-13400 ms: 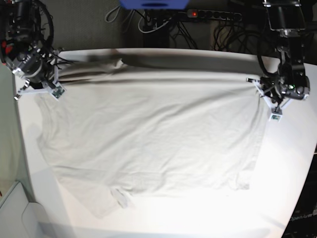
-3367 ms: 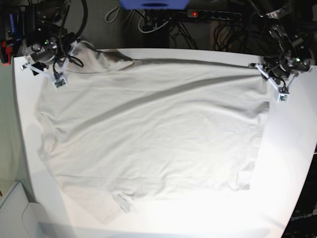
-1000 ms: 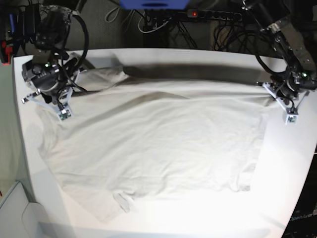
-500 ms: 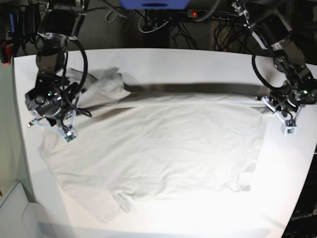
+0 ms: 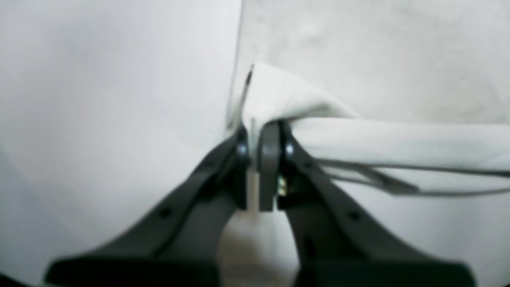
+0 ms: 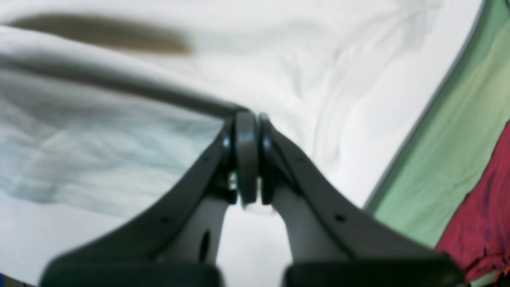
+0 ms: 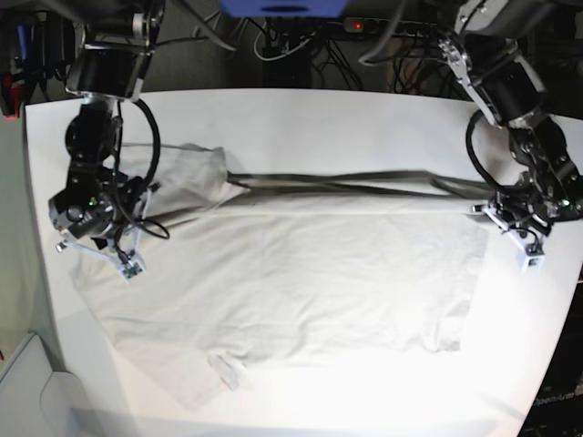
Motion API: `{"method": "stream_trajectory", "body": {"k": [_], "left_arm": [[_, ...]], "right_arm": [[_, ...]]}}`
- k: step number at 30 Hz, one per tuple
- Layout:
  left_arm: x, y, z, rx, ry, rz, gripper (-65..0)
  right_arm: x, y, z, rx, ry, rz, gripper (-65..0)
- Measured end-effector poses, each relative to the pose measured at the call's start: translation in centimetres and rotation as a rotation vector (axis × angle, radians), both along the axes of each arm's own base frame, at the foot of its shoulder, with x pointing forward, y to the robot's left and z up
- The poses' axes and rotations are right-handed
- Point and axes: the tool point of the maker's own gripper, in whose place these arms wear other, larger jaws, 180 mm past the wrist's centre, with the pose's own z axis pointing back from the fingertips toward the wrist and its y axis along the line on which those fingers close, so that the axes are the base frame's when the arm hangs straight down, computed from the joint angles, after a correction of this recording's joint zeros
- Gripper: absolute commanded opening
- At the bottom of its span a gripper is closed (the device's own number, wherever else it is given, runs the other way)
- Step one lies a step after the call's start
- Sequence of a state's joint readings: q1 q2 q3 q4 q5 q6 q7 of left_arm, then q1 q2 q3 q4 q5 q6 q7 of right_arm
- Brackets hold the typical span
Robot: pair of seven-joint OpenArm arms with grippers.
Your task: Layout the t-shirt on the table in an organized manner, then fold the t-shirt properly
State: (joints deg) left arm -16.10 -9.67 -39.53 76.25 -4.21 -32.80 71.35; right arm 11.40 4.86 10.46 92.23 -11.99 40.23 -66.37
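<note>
table (image 7: 364, 114): white and glossy, bare along its far strip; strong glare at the near edge.
t-shirt (image 7: 291, 291): pale grey-beige, spread over the middle and near part of the table; its far edge is lifted into a taut fold (image 7: 346, 187) stretched from one arm to the other, casting a dark shadow line on the cloth beneath; a sleeve (image 7: 187, 177) lies bunched at the far corner beside the right arm.
left gripper (image 7: 515, 223): at the t-shirt's edge on the base view's right; fingers (image 5: 269, 159) pinched together on a bunched corner of the cloth.
right gripper (image 7: 100, 241): at the t-shirt's opposite edge; fingers (image 6: 245, 155) pressed together, the raised fold meeting their tips.
</note>
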Motion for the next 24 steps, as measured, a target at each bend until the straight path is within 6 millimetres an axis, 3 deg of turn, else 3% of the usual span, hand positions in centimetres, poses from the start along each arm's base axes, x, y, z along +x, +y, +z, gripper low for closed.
{"method": "stream_trajectory", "body": {"k": [8, 13, 19, 21, 24], "left_arm": [[0.4, -0.2, -0.5, -0.02, -0.001, 0.001, -64.7], [0.9, 0.4, 0.2, -0.012, -0.019, 0.005, -64.4], [1.0, 0.5, 0.4, -0.008, -0.02, 0.006, -63.7], [1.0, 0.7, 0.4, -0.004, -0.02, 0.006, -59.7], [1.0, 0.8, 0.4, -0.001, -0.019, 0.007, -44.0]], "right_arm": [[0.7, 0.1, 0.6, 0.003, -0.028, 0.005, -65.0], [1.3, 0.2, 1.0, 0.01, -0.048, 0.01, -65.0], [1.3, 0.4, -0.7, 0.03, 0.004, 0.007, -65.0], [1.4, 0.3, -0.7, 0.034, 0.008, 0.003, -65.0], [1.4, 0.2, -0.9, 0.036, 0.011, 0.002, -65.0]]}}
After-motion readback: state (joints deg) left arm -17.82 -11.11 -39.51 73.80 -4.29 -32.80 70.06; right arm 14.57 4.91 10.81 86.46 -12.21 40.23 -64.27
